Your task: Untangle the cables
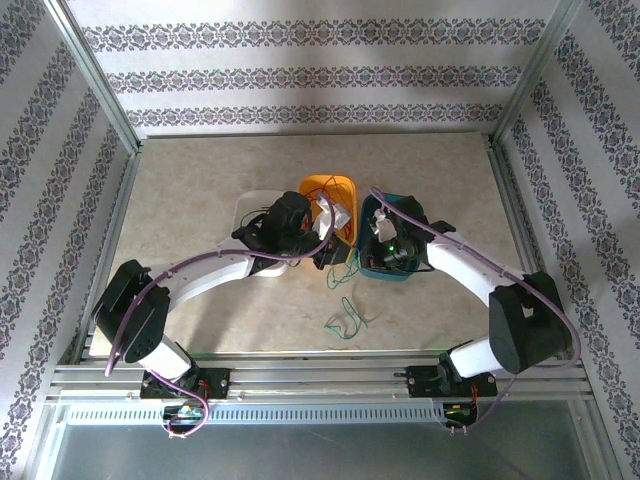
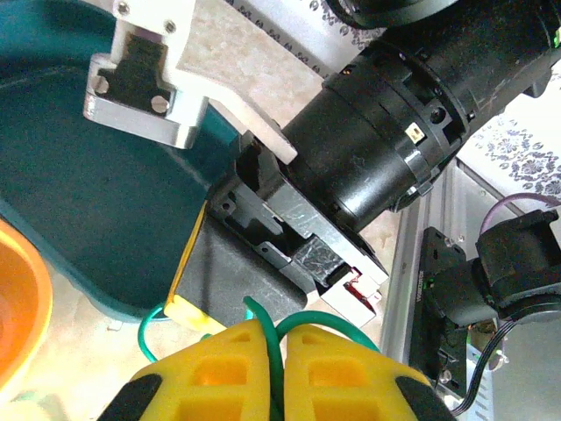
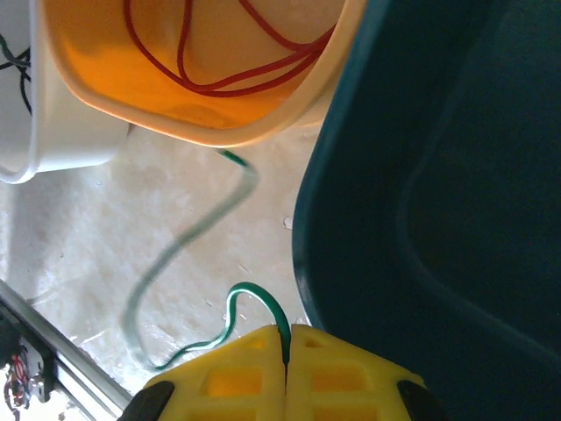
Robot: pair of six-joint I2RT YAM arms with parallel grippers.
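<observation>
**Both grippers clamped on green cable in front of the tubs**

Top view, left to right: white tub (image 1: 250, 205), orange tub (image 1: 328, 188) and teal tub (image 1: 372, 268) sit in a row mid-table, each touching or just beside the next. Both arms reach in and meet over the orange/teal junction. A loose tangle of green cable (image 1: 345, 322) lies on the table (image 1: 200, 180) at 6 o'clock from the orange tub, with a strand running up toward the grippers.

Left wrist view: left gripper (image 2: 282, 373) has its yellow fingers (image 2: 219, 368) pressed together and the green cable (image 2: 263, 329) pinched between them. The cable loops out at 9 o'clock of the tips. The teal tub (image 2: 79, 193) is at 10 o'clock, the orange rim (image 2: 17, 298) at the left edge, and the right arm's black wrist (image 2: 386, 140) at 1 o'clock.

Right wrist view: right gripper (image 3: 287, 360) is clenched, the green cable (image 3: 254, 294) coming out of the seam at 12 o'clock, then curling down to 9 o'clock. Red cable (image 3: 219, 74) is coiled inside the orange tub (image 3: 263, 123) at 11 o'clock. Black strands (image 3: 9, 53) lie in the white tub (image 3: 61, 140) at the far left. The teal wall (image 3: 421, 219) is at 2 o'clock.
</observation>
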